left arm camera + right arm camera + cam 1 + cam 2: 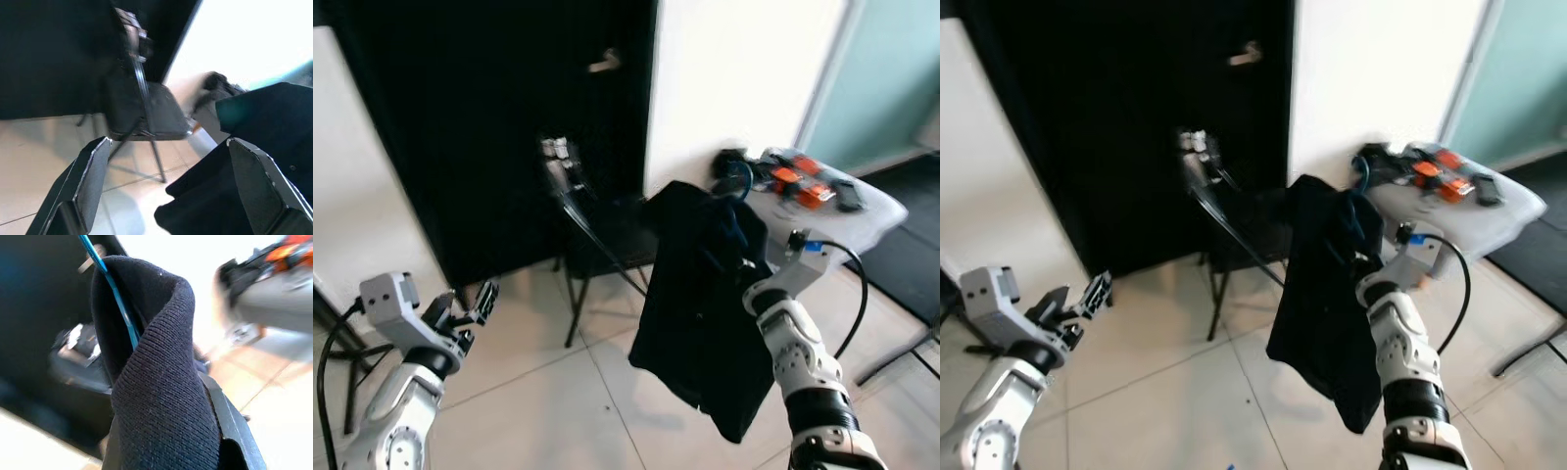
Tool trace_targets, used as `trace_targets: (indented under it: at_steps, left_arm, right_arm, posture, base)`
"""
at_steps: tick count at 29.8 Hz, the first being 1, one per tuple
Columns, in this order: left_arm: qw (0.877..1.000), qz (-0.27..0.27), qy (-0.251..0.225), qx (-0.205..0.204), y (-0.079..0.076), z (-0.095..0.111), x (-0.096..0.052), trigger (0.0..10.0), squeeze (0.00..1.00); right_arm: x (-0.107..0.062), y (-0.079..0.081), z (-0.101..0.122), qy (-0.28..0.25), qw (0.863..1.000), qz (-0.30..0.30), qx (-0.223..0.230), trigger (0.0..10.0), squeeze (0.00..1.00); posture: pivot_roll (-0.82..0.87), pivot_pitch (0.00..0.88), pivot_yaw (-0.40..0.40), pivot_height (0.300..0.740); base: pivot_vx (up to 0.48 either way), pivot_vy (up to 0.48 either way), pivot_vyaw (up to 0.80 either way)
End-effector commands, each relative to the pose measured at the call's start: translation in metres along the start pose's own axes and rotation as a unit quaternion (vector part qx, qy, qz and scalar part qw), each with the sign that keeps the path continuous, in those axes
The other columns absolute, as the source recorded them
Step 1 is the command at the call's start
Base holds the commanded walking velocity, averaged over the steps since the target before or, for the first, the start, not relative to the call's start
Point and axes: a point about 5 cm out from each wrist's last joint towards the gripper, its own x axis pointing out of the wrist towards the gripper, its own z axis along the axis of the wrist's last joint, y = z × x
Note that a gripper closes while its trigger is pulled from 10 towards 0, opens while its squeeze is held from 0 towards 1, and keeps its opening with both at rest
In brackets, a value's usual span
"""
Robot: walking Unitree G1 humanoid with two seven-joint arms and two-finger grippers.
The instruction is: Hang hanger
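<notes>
A dark navy knit garment (703, 313) hangs on a thin blue hanger (742, 182), held up in front of me above the floor. My right gripper (1362, 262) is shut on the hanger through the garment's collar. In the right wrist view the blue wire (120, 308) runs under the knit fold (161, 396), and one black finger (234, 431) shows beside the cloth. My left gripper (470, 308) is raised at the lower left, open and holding nothing. Its two fingers (90, 181) stand wide apart, pointing toward the chair and the garment.
A black folding chair (602, 240) stands before a black door (489, 127) with a metal handle (604, 64). At the right is a grey surface (876, 223) with orange and black items. A black cable (857, 294) loops from my right wrist. Pale tile floor (558, 401) lies below.
</notes>
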Motion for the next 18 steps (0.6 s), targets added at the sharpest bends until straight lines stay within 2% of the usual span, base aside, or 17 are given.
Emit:
trace_targets:
  at_steps: [1, 6, 10, 18]
  left_arm:
    - [1.000, 0.012, 0.014, 0.011, 0.0081, -0.0043, -0.0021, 10.0, 0.00]
    - [0.998, 0.004, 0.028, 0.049, 0.0069, -0.0078, 0.0054, 10.0, 0.00]
    - [0.998, 0.005, 0.030, 0.051, 0.0084, -0.0085, 0.0055, 10.0, 0.00]
    - [1.000, 0.010, 0.006, 0.023, 0.0102, -0.0053, 0.0066, 10.0, 0.00]
  right_arm:
    - [0.0024, 0.0045, 0.0083, -0.025, 1.000, 0.010, -0.008, 10.0, 0.00]
    - [0.0031, -0.0023, 0.0079, -0.028, 1.000, -0.001, -0.005, 10.0, 0.00]
    - [0.0033, -0.0025, 0.0080, -0.030, 1.000, -0.002, -0.007, 10.0, 0.00]
    - [0.0050, 0.0011, 0.0086, -0.036, 0.999, 0.001, -0.011, 10.0, 0.00]
  posture:
    - [-0.10, 0.023, 0.022, 0.740]
    - [-0.09, 0.020, 0.031, 0.740]
    - [-0.08, 0.027, 0.032, 0.740]
    - [-0.08, 0.038, 0.026, 0.740]
  base:
    - [0.000, 0.000, -0.80]
    - [0.000, 0.000, -0.80]
    - [0.000, 0.000, -0.80]
    - [0.000, 0.000, -0.80]
